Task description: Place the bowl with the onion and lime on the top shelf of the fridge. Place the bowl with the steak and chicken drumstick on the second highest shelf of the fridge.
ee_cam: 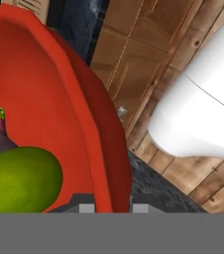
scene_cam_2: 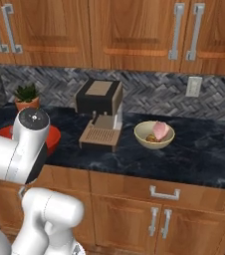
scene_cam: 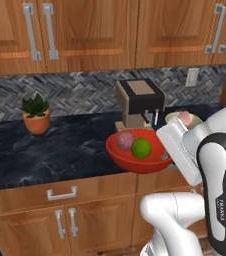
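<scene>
Working left to right in the left base view, we list first a potted plant (scene_cam: 35, 114) on the dark counter (scene_cam: 60, 150), standing well back near the tiled wall, with bare countertop between it and the next item.

Next we record the red bowl (scene_cam: 135, 159): wide, shallow, glossy red-orange, held up in the air by the claw at the counter's front edge. Inside it we count a dull purplish-pink onion (scene_cam: 125, 140) on the left and a bright green lime (scene_cam: 141, 148) touching it on the right. In the hand view we see the bowl's rim (ee_cam: 91, 144) up close as a thick glossy band, the lime (ee_cam: 21, 178) large in the lower left, and the onion's stalk tip beside it.

We note the claw (ee_cam: 113, 207) clamped together on the red bowl's rim, one tip inside the wall and one outside, at the bowl's right side.

Behind the bowl we list a coffee machine (scene_cam: 139, 102) against the wall. Further right we record a smaller cream bowl (scene_cam_2: 154, 135) holding a pink steak (scene_cam_2: 160, 129) and a brown drumstick (scene_cam_2: 153, 140), standing apart from the machine with open counter to its right. Below the counter edge we see wooden cabinet doors (scene_cam: 60, 220).
</scene>
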